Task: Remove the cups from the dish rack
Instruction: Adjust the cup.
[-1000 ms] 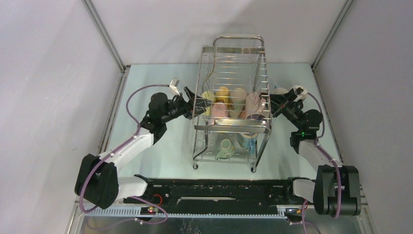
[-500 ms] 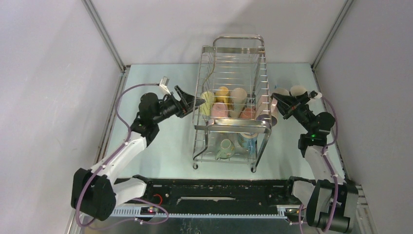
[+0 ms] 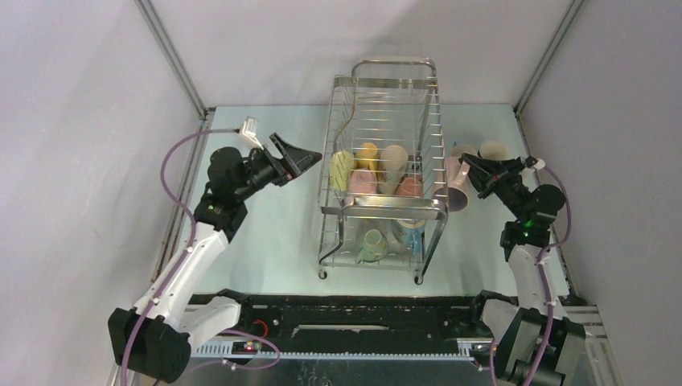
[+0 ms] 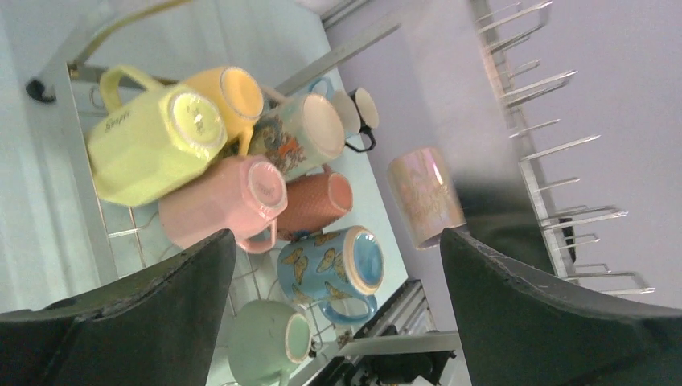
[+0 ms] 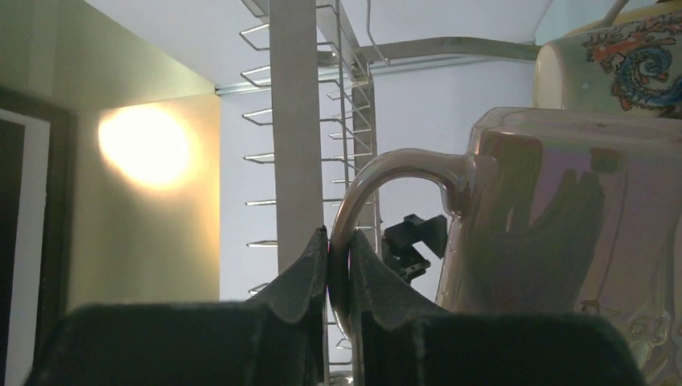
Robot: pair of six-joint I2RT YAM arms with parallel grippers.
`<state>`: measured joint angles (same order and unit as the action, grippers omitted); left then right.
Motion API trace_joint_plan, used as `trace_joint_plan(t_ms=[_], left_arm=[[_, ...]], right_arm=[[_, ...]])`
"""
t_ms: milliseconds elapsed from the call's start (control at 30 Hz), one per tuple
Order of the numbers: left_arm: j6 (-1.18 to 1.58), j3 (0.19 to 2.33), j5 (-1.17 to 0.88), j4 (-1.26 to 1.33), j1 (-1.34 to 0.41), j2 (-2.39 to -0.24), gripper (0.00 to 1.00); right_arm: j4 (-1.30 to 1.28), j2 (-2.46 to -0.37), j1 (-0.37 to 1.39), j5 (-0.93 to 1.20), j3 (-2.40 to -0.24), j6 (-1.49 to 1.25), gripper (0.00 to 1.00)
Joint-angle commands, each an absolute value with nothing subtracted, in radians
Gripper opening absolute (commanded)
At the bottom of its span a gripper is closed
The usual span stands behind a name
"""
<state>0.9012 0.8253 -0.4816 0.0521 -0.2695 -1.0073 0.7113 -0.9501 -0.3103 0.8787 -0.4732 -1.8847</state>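
We see the right gripper [image 5: 338,241] pinched tight on the handle of an iridescent pink mug [image 3: 457,190]. The mug is just outside the right side of the dish rack [image 3: 393,211] and seems lifted off the table. The left gripper [image 4: 338,238] hangs left of the rack, fingers spread wide, holding nothing. Five cups [image 3: 374,173] sit on the upper tier, two on the lower.
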Motion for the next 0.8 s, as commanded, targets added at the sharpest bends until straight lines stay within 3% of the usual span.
trace_joint_plan(t_ms=[0,533,767], left_arm=[[0.795,0.971,-0.434,-0.029,-0.263,-0.967,1.00],[0.713,1.191,-0.411,-0.067,-0.266,-0.996,1.00],[0.626,1.382,-0.353,-0.115,-0.369,-1.079,1.00]], right_arm=[[0.713,-0.911,-0.325,0.862,-0.590,-1.883,0.00],[0.534,-0.924,-0.330,0.825,-0.782,-1.836,0.00],[0.491,-0.959,-0.319,0.792,-0.901,-1.863,0.00]])
